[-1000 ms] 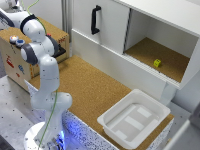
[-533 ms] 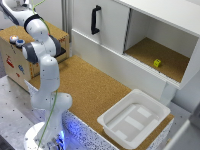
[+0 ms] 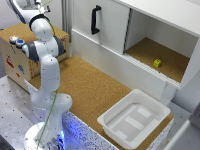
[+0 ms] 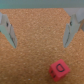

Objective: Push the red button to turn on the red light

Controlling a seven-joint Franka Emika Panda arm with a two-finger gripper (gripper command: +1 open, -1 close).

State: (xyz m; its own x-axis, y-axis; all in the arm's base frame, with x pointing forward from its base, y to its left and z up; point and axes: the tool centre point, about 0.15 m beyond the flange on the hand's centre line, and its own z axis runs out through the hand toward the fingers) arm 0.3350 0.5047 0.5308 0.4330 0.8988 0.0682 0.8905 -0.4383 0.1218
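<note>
Claw jaws wide apart, nothing between them, over cork worktop. Wrist view: red cube w/ a letter on its face lies on the cork near the claw, not touching. Exterior view: red button sits on top of wooden box at the exterior view's left, just beside blue button. White tray at worktop's near corner; small yellow cube in the open cabinet.

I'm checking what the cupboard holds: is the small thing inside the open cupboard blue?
No. The small block on the floor of the open cupboard is yellow in the exterior view.
</note>
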